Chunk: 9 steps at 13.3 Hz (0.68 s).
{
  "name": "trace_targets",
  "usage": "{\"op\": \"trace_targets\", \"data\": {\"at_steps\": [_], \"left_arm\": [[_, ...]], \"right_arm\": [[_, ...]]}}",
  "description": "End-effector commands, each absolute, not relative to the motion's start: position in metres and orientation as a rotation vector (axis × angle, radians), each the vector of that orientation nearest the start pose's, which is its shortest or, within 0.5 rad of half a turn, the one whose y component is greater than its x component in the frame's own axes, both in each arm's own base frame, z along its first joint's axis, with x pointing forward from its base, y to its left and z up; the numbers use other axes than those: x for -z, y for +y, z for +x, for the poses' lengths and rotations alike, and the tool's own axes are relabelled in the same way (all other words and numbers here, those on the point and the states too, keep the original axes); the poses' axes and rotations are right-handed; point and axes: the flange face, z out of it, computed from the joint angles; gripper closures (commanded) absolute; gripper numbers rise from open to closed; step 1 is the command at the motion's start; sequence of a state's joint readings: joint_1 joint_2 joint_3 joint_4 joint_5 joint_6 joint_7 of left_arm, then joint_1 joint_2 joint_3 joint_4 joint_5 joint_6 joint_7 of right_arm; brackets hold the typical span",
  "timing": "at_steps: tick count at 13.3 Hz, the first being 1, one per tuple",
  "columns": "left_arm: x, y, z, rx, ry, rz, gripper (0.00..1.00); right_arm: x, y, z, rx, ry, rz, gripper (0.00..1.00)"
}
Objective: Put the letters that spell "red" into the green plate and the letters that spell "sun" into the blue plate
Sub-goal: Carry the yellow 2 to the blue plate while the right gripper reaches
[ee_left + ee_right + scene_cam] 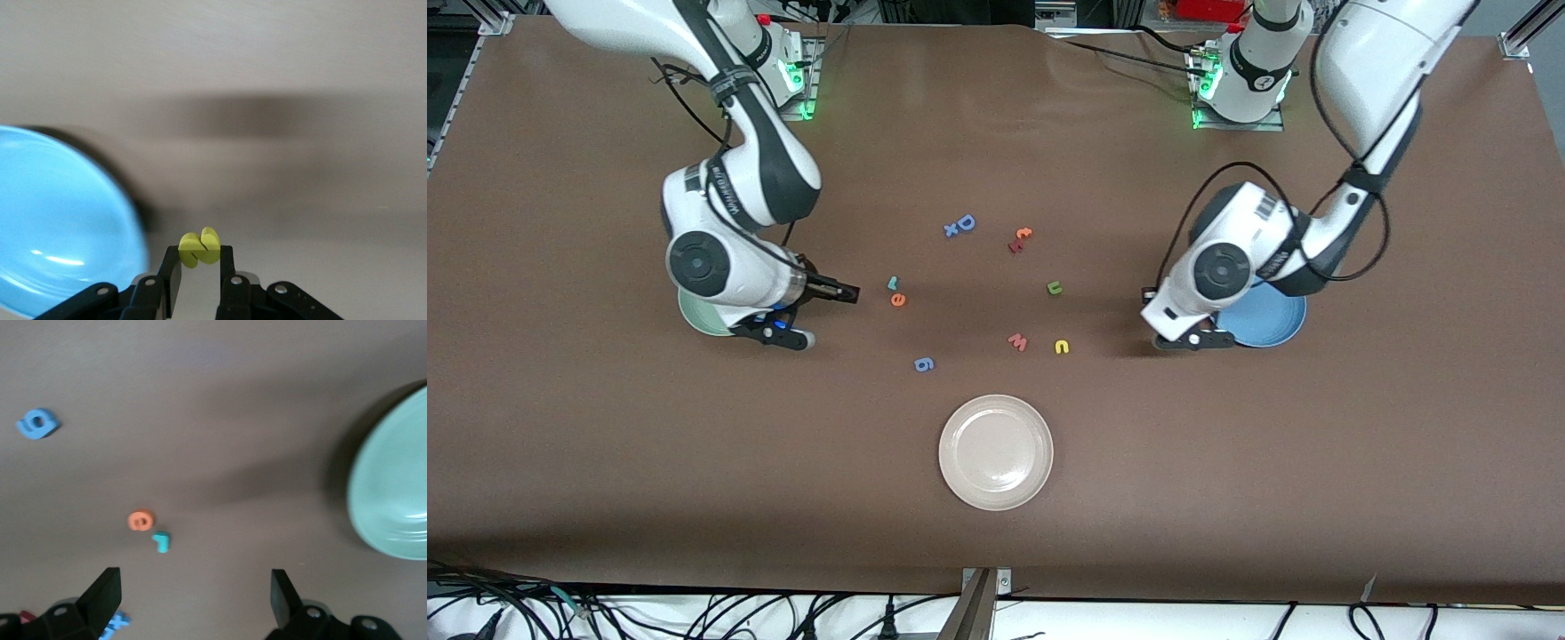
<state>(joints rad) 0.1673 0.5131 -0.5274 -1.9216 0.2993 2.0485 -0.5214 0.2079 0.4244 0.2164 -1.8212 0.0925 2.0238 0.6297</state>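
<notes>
My left gripper (200, 259) is shut on a small yellow "s" (200, 247) and hangs over the table just beside the blue plate (60, 227), (1272, 320). My right gripper (193, 595) is open and empty, high over the table between the green plate (393, 493), (694, 318) and two letters, a teal "r" (893, 284) and an orange "e" (898, 300). An olive "u" (1055, 287) and a yellow "u" (1061, 347) lie on the table toward the left arm's end.
A cream plate (996, 452) sits nearest the front camera. Loose letters lie mid-table: blue "D" (966, 221), blue "x" (951, 230), orange "t" (1024, 234), dark red letter (1016, 246), pink "w" (1017, 341), blue "6" (924, 364).
</notes>
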Motion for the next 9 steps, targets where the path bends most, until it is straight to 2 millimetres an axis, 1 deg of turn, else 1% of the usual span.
{"op": "trace_targets", "data": {"at_steps": [1, 2, 3, 4, 5, 7, 8, 9], "left_arm": [[-0.266, -0.142, 0.560, -0.413, 0.108, -2.993, 0.80], [-0.270, -0.130, 0.554, -0.418, 0.133, -2.991, 0.79], [-0.273, -0.113, 0.549, -0.420, 0.143, -2.993, 0.79], [-0.276, -0.095, 0.546, -0.402, 0.155, -3.010, 0.79], [-0.274, -0.078, 0.540, -0.359, 0.147, -3.046, 0.79], [-0.257, -0.052, 0.523, -0.221, 0.131, -3.133, 0.79], [-0.250, -0.039, 0.515, -0.163, 0.111, -3.164, 0.79], [-0.244, -0.033, 0.508, -0.128, 0.126, -3.164, 0.79]], "right_arm": [[-0.266, 0.289, 0.541, -0.351, 0.436, -3.049, 0.01], [-0.258, 0.299, 0.534, -0.312, 0.408, -3.045, 0.01], [-0.246, 0.308, 0.525, -0.292, 0.375, -3.050, 0.01], [-0.234, 0.310, 0.519, -0.263, 0.349, -3.059, 0.01], [-0.221, 0.309, 0.512, -0.223, 0.304, -3.070, 0.01], [-0.198, 0.303, 0.500, -0.155, 0.228, -3.060, 0.01], [-0.192, 0.303, 0.499, -0.151, 0.225, -3.057, 0.02], [-0.190, 0.304, 0.498, -0.154, 0.226, -3.057, 0.02]]}}
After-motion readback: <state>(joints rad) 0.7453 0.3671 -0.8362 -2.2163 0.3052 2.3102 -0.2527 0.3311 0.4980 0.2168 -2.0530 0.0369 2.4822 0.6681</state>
